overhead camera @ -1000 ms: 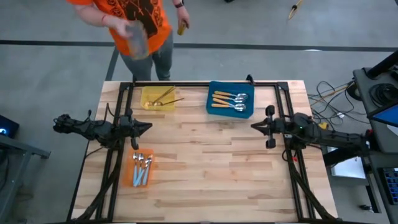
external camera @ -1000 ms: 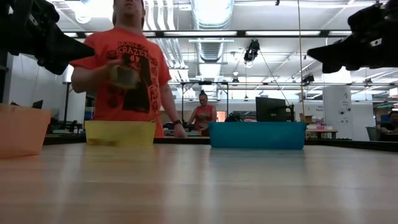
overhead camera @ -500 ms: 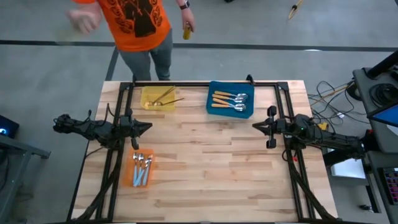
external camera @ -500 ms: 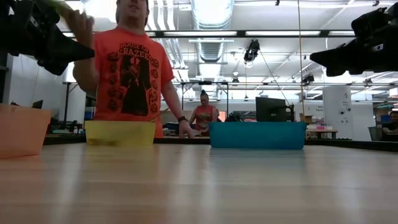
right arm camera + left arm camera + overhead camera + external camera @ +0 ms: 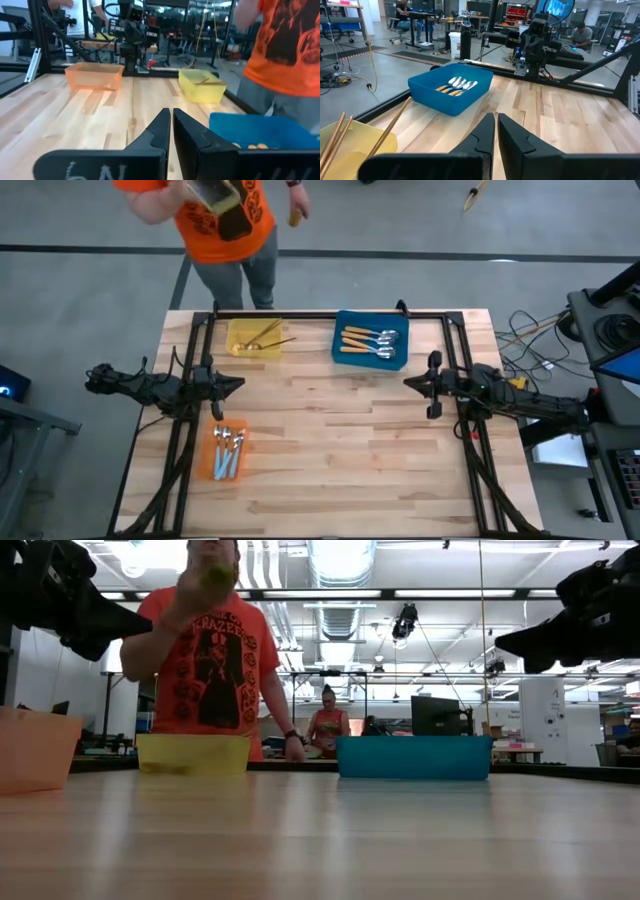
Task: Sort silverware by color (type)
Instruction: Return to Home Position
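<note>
Pale wood planks of the table [image 5: 330, 440] lie bare across the middle, between the two arms. The three trays sit nearer the edges: a yellow tray [image 5: 240, 350] and a blue tray [image 5: 372, 319] by the far edge, and an orange tray [image 5: 214, 450] toward the left.

The gold spoons [image 5: 262, 332], at least three, lie in the yellow tray, one handle poking over its rim. Three or four orange-handled spoons [image 5: 362, 342] lie in the blue tray, and about as many blue-handled spoons [image 5: 230, 448] in the orange.

The left gripper [image 5: 232, 384] and right gripper [image 5: 410, 384] point at each other, level and high over the wood. Each has its fingers drawn together on nothing. A person in an orange shirt [image 5: 215, 220] stands beyond the far edge.
</note>
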You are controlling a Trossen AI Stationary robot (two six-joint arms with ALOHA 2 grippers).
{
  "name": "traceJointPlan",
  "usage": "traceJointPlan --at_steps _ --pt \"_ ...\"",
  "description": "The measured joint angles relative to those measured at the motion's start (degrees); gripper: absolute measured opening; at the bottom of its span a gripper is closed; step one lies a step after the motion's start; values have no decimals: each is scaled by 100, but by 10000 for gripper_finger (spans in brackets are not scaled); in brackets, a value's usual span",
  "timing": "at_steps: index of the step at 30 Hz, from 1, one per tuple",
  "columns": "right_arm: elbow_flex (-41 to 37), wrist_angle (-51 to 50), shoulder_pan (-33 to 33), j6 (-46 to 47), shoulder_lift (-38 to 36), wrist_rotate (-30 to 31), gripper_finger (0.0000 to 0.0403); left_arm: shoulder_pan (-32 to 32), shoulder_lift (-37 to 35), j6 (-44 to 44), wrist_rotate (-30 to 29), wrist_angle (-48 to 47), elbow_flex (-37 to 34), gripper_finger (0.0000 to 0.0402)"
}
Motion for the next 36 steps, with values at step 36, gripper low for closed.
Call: traceJointPlan --at_steps 36 --pt "-8 -79 212 296 -336 266 13 -2 24 -1 20 10 0 4"
